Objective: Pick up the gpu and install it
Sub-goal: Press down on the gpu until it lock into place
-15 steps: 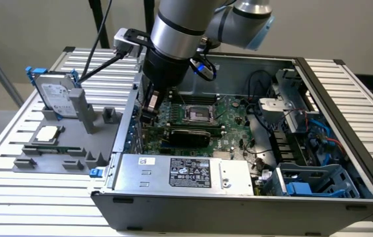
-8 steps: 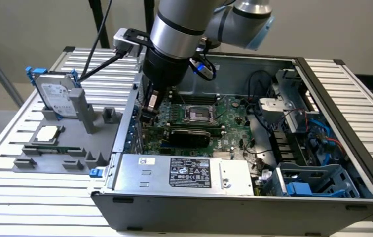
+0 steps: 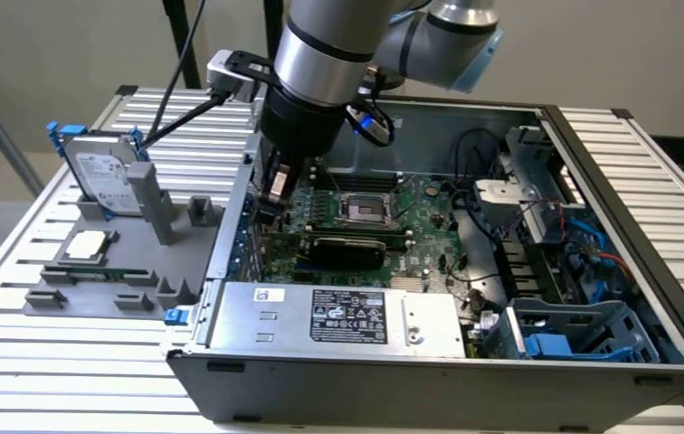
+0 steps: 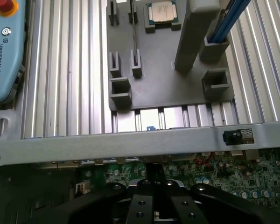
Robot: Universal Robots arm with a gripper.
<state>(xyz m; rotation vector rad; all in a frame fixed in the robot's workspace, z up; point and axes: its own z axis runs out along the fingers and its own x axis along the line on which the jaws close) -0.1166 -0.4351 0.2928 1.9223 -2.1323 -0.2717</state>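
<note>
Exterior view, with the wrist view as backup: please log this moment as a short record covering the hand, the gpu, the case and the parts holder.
hand: lowered inside the open computer case, at the motherboard's edge on the exterior view's left
gpu: black card across the motherboard, right next to the hand; contact and seating cannot be told
power supply: inside the case, along its near wall
parts holder: grey, outside the case on the exterior view's left
hard drive: upright in the holder, blue frame
processor chip: flat on the holder
</note>
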